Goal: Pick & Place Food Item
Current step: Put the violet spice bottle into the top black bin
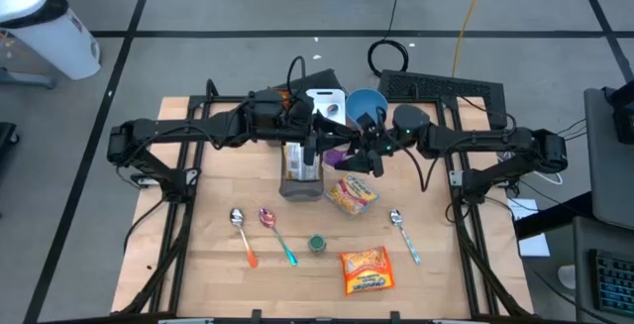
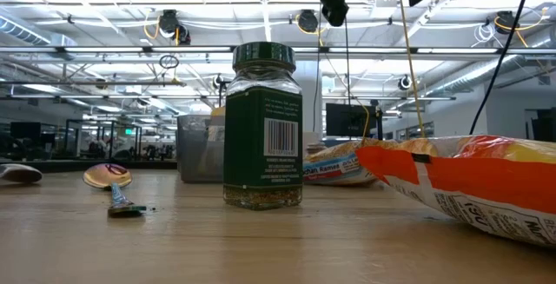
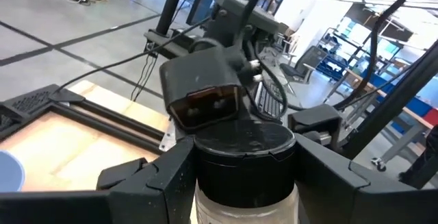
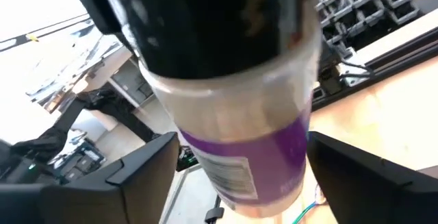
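The big wooden table (image 1: 218, 265) has both dark arms meeting over its middle. Under them stands a grey rectangular plastic tub (image 1: 300, 173). Beside the tub lies a yellow snack bag (image 1: 351, 192), and an orange snack bag (image 1: 364, 270) lies nearer the front edge. A small glass spice jar with a green lid (image 2: 263, 128) stands alone on the wood.

The food item is a clear plastic jar with a black lid and a purple label (image 4: 239, 135). It is up in the air between the two arms, above the tub and the yellow bag. The left gripper (image 3: 243, 169) is closed on the jar's black lid (image 3: 243, 148), one finger on each side. The right gripper (image 4: 239, 176) is open, with its fingers (image 4: 130, 183) standing wide of the purple label and a gap on both sides.

I think the jar now hangs from the left gripper alone, but how firmly it pinches the lid is hard to see.

To do this step well, the right arm should back straight away without bumping the jar. The left arm should keep squeezing and hold the jar level, because a round lid can slip. Then it can lower the jar slowly to its spot, staying clear of the tub's rim, and let go only when the bottom rests flat.
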### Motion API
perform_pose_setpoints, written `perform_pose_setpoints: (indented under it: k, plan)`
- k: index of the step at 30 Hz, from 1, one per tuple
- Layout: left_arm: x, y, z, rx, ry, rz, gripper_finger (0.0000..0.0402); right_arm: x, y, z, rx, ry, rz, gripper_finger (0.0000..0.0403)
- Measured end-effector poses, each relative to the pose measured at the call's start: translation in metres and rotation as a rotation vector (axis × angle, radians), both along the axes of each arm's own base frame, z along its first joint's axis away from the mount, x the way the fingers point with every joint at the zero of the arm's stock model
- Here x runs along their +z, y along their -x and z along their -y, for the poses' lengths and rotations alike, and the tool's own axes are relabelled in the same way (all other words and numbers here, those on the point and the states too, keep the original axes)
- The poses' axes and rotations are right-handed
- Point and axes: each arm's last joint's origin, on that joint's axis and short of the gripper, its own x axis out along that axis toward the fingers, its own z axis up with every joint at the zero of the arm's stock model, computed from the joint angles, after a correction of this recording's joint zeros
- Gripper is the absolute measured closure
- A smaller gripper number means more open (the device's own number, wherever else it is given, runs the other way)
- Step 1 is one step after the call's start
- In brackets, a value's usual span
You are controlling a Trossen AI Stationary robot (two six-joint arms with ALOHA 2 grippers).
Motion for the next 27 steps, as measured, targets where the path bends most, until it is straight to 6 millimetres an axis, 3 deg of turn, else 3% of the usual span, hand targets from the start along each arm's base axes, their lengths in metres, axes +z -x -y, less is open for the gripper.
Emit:
perform_pose_setpoints:
  k: [7, 13, 19, 27]
  plan:
    - [0.006, 0.005, -0.003, 0.009, -0.022, 0.023, 0.0193, 0.003, 0.004, 0.009, -0.020, 0.036, 0.026, 0.0063]
    - [0.022, 0.022, -0.008, 0.034, -0.071, 0.063, 0.0193, 0.007, 0.010, 0.018, -0.057, 0.038, 0.038, 0.0066]
    - [0.039, 0.050, -0.016, 0.157, -0.155, 0.048, 0.0193, 0.012, 0.018, 0.028, -0.101, 0.042, 0.045, 0.0066]
    - [0.052, 0.103, -0.025, 0.387, -0.226, -0.099, 0.0193, 0.010, 0.023, 0.037, -0.137, 0.027, 0.007, 0.0066]
